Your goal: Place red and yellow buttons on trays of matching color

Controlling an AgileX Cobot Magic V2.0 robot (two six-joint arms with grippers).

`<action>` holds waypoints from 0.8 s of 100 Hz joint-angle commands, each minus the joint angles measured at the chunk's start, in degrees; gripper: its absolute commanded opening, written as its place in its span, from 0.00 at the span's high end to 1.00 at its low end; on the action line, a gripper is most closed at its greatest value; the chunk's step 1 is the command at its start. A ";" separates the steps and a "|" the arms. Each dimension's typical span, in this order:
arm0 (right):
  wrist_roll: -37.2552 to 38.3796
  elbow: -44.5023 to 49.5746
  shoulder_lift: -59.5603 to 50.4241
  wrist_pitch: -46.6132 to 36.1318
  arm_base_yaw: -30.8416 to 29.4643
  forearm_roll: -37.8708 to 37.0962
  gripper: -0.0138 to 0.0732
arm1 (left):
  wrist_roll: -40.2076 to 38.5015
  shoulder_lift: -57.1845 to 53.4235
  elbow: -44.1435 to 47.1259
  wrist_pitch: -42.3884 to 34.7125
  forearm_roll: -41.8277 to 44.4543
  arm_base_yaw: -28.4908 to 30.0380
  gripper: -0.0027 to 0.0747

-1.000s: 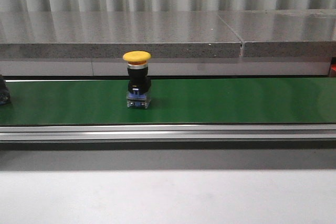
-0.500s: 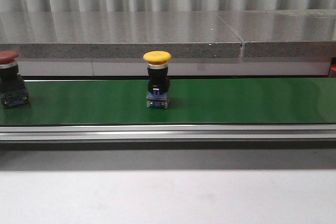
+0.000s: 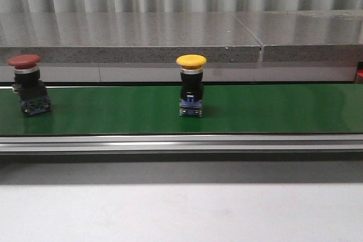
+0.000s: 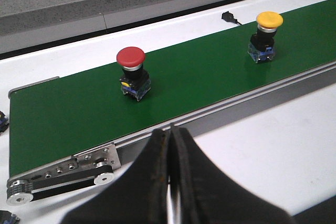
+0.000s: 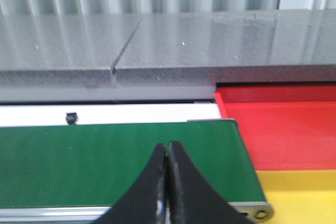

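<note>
- yellow button (image 3: 191, 85) and red button (image 4: 132, 73): rigid, top-heavy, probably tippy; pinch the black body under the cap
- left hand (image 4: 170, 135) pressed together, both buttons beyond its fingertips
- right hand (image 5: 167, 153) pressed together

red button (image 4: 131, 69), yellow button (image 4: 266, 33), green belt (image 4: 68, 114), closed fingers (image 4: 157, 150)

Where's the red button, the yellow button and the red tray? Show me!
red button (image 3: 24, 60), front view, on its round cap.
yellow button (image 3: 191, 60), front view, on its round cap.
red tray (image 5: 286, 135), right wrist view, on its flat floor.
</note>
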 commanded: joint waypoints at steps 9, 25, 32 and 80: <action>-0.59 -9.60 10.86 -2.00 0.20 -4.83 0.92 | -0.12 0.56 -1.44 -3.62 -1.08 -0.34 0.99; -0.59 -16.66 20.66 -1.42 0.20 -4.17 0.92 | -0.12 0.56 -1.44 -3.62 -1.08 -0.34 0.99; -0.59 -19.43 24.30 -0.66 0.92 -3.98 0.92 | -0.12 0.56 -1.44 -3.62 -1.08 -0.34 0.99; -0.59 -39.90 48.98 15.80 15.41 2.47 0.85 | -0.12 0.56 -1.44 -3.62 -1.08 -0.34 0.99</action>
